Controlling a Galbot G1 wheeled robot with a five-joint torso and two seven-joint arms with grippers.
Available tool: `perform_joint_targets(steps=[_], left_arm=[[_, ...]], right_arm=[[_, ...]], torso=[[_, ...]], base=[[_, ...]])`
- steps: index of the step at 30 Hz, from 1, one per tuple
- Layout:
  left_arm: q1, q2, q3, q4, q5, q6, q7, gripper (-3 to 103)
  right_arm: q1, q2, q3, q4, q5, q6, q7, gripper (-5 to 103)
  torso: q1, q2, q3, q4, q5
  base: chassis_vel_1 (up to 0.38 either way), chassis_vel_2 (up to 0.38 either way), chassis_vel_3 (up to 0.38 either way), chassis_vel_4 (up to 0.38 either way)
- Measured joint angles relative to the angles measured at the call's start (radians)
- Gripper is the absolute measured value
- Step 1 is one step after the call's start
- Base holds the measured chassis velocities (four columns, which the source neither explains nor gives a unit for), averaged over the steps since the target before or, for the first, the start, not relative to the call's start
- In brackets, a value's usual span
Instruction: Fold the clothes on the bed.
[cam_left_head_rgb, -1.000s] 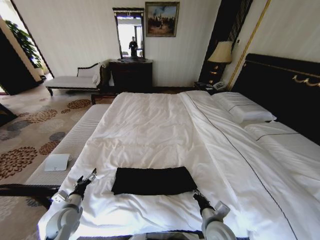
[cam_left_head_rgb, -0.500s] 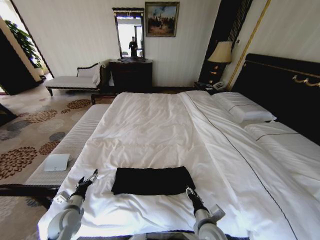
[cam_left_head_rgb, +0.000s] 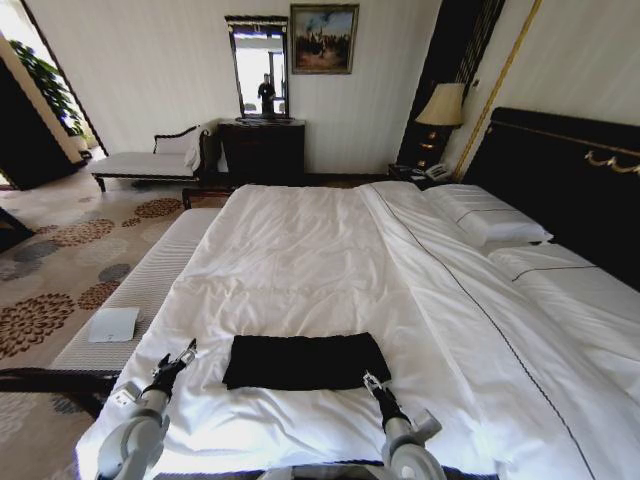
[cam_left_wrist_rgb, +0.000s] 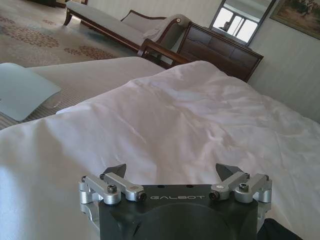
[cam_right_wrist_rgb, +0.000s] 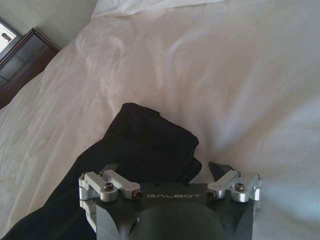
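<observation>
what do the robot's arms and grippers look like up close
Both arms are rounded pale grey shells narrowing to black wrists. The left gripper and right gripper match: a matt black body with pale "GALBOT" lettering, silver metal linkage bars fixed with dark screws on each side, and short black wedge-shaped jaws. No loose cables are visible.

The folded black T-shirt (cam_right_wrist_rgb: 145, 150) hides its lettering, its lower part behind the right hand (cam_right_wrist_rgb: 170, 172).
</observation>
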Motion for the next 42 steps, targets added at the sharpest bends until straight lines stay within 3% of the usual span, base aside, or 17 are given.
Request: perform_joint_targets(steps=[1,4,7,8,10,17,25,33,37,42], left_arm=[[0.000,0.000,0.000,0.000,0.000,0.000,0.000,100],[0.002,0.001,-0.002,0.002,0.000,-0.001,0.000,100],[0.002,0.002,-0.003,0.003,0.000,-0.002,0.000,100],[0.002,0.002,-0.003,0.003,0.000,-0.003,0.000,100],[0.002,0.002,-0.003,0.003,0.001,-0.003,0.000,100],[0.002,-0.001,0.003,0.000,0.009,-0.004,0.000,100],[0.004,0.003,0.003,-0.003,0.010,-0.005,0.000,100],[0.000,0.008,0.002,0.002,0.007,-0.007,0.000,100],[-0.004,0.010,0.002,0.007,0.004,-0.008,0.000,100],[-0.009,0.005,0.008,0.010,0.005,-0.008,0.000,100]], right_arm=[[0.000,0.000,0.000,0.000,0.000,0.000,0.000,94],[0.000,0.008,-0.003,-0.014,0.000,0.010,-0.018,78],[-0.002,0.009,-0.003,-0.018,-0.001,0.016,-0.025,73],[-0.002,0.010,-0.003,-0.019,-0.002,0.020,-0.029,61],[-0.001,0.010,-0.001,-0.020,-0.002,0.024,-0.030,61],[0.008,0.021,0.005,-0.022,-0.003,0.032,-0.033,29],[0.019,0.042,0.017,-0.027,-0.004,0.039,-0.042,3],[0.005,0.023,0.108,0.038,0.011,0.038,-0.050,2],[-0.022,0.004,0.228,0.123,0.033,0.018,-0.059,2],[-0.027,-0.008,0.210,0.076,-0.037,0.033,-0.129,2]], torso=[[0.000,0.000,0.000,0.0000,0.0000],[0.000,0.000,0.000,-0.0001,0.0000],[0.000,0.000,0.000,0.0000,0.0000],[0.000,0.000,0.000,-0.0001,0.0000],[0.000,0.000,0.000,-0.0001,0.0000],[0.000,0.000,0.000,0.0000,0.0001],[0.000,0.000,0.000,0.0001,0.0002],[0.000,0.000,0.000,0.0000,0.0002],[0.000,0.000,0.000,-0.0001,-0.0002],[0.000,0.000,0.000,-0.0005,0.0002]], base=[[0.000,0.000,0.000,0.000],[0.000,0.000,0.000,0.000],[0.000,0.000,0.000,0.000],[0.000,0.000,0.000,0.000],[0.000,0.000,0.000,0.000],[0.000,0.000,0.000,0.000],[0.000,0.000,0.000,0.000],[0.000,0.000,0.000,0.000],[0.000,0.000,0.000,0.000],[0.000,0.000,0.000,0.000]])
